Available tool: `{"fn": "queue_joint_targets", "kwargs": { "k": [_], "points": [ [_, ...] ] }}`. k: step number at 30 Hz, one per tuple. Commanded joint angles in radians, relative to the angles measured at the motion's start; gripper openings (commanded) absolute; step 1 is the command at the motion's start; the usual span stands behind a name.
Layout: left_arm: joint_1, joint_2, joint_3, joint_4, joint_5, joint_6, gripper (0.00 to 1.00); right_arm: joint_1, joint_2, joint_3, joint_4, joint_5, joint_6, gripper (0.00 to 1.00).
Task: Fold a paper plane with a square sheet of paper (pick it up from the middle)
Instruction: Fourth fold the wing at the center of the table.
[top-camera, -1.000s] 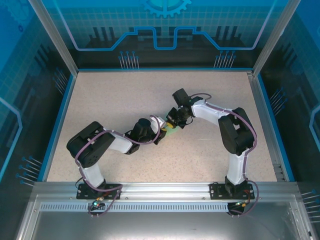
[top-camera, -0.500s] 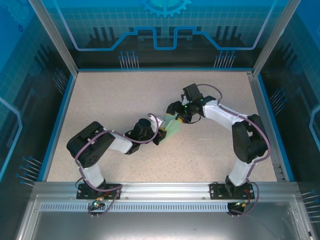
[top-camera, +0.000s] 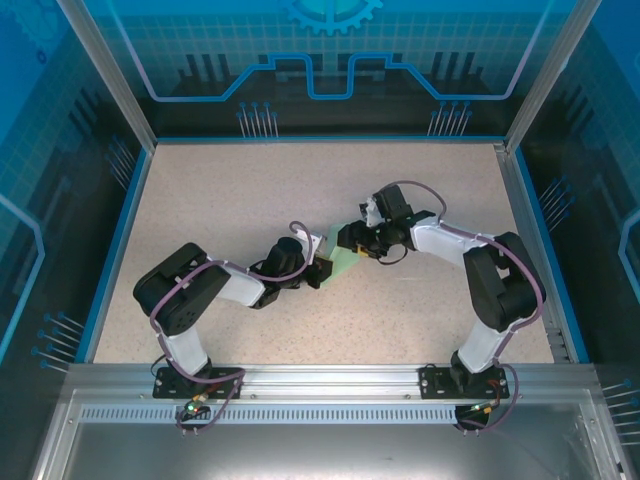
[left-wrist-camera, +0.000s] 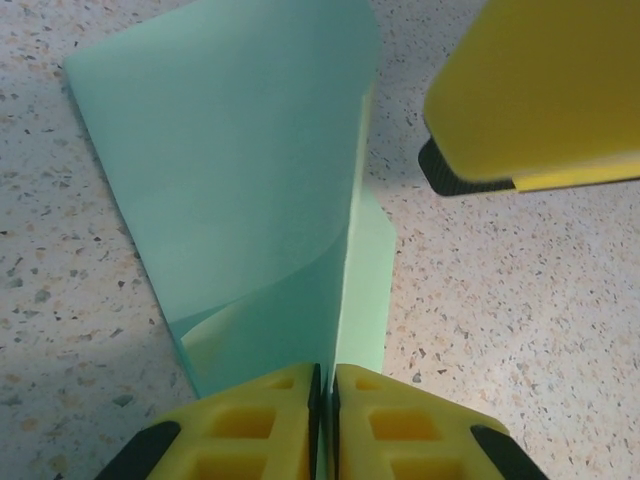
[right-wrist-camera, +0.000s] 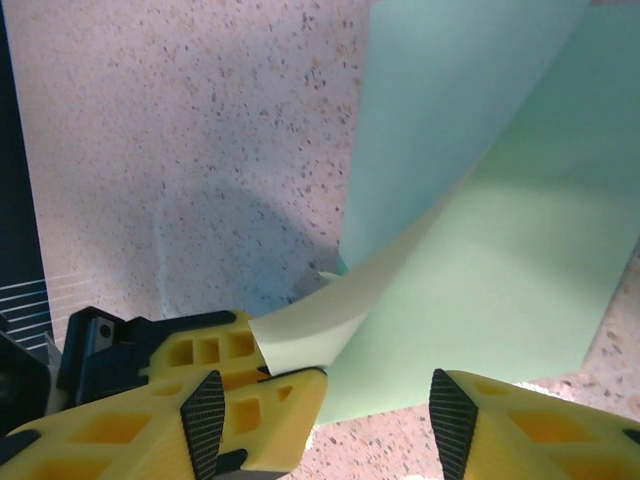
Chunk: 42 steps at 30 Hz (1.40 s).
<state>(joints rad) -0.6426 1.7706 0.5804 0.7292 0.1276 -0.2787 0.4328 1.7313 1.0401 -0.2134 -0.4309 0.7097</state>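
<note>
The square sheet of paper (top-camera: 346, 263) is pale mint green and loosely doubled over, one flap curling up. My left gripper (top-camera: 318, 268) is shut on its folded edge; in the left wrist view the sheet (left-wrist-camera: 230, 150) runs straight into the closed jaws (left-wrist-camera: 326, 385). My right gripper (top-camera: 351, 240) hovers just beyond the sheet's far end, open and holding nothing. From the right wrist, its fingertips (right-wrist-camera: 327, 418) stand wide apart above the paper (right-wrist-camera: 480, 280), and the left gripper's fingers (right-wrist-camera: 200, 352) pinch the curled corner.
The speckled beige table (top-camera: 240, 190) is bounded by a blue rim (top-camera: 118, 235) and glass enclosure walls. Both arms meet near the table's middle. One yellow finger of the right gripper (left-wrist-camera: 535, 90) hangs beside the sheet in the left wrist view.
My right gripper has opened, let go of the paper and drawn back to the right. The sheet lies flatter. The left gripper keeps its pinch.
</note>
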Motion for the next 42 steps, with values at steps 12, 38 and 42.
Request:
{"fn": "queue_joint_targets", "kwargs": {
  "k": [12,38,42],
  "points": [
    [0.061,-0.109,0.161,-0.170,0.119,0.257,0.11,-0.128,-0.272,-0.033,-0.054,0.155,0.050,0.74],
    [-0.053,0.067,0.189,-0.178,0.133,0.385,0.15,-0.145,-0.353,-0.107,-0.114,0.162,0.059,0.78],
    [-0.072,0.082,0.201,-0.200,0.116,0.373,0.15,-0.146,-0.354,-0.109,-0.147,0.182,0.071,0.78]
  ]
}}
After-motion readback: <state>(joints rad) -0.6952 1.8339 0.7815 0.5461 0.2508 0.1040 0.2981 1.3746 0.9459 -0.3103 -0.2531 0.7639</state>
